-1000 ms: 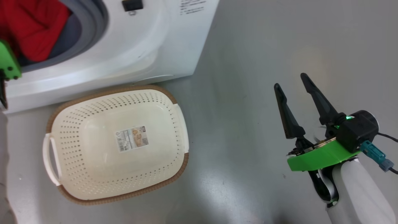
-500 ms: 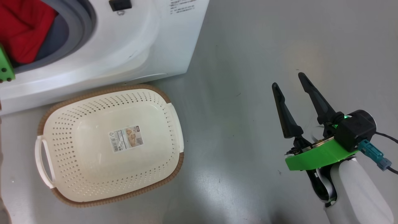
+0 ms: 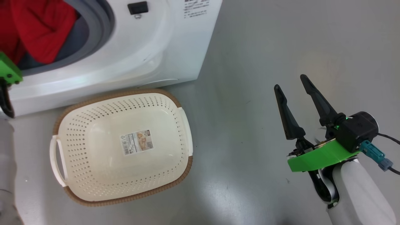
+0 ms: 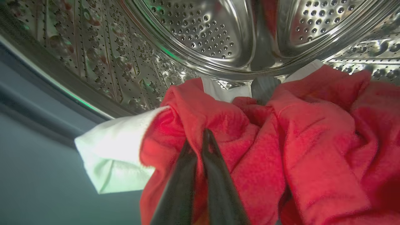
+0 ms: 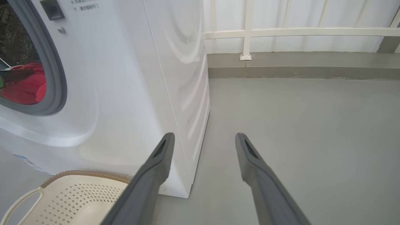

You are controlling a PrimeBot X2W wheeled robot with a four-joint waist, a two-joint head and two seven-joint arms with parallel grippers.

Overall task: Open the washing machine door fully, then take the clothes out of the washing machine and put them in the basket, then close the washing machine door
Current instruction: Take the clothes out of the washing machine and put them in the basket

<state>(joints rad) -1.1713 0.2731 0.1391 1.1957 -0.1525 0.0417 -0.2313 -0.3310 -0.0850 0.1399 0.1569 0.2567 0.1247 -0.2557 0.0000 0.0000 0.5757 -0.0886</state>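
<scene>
A bare laundry area: a white washer (image 5: 125,93) stands on a smooth grey floor (image 5: 297,125), with clothes (image 4: 312,140) in its steel drum (image 4: 193,34) and a basket (image 3: 125,200) on the floor at its front. Behind, a grey kerb (image 5: 297,65) runs under a white rail (image 5: 281,32). Whether it is a home or a test room cannot be told.

In the head view, the washing machine (image 3: 150,47) takes the upper left, with the clothes (image 3: 37,28) inside its opening at the top-left corner. The basket (image 3: 125,92) sits on the floor (image 3: 265,47) just below the machine, left of centre. The right gripper (image 3: 290,82) is at lower right, well apart from both. In the left wrist view, the left gripper (image 4: 198,137) touches the clothes at bottom centre.
</scene>
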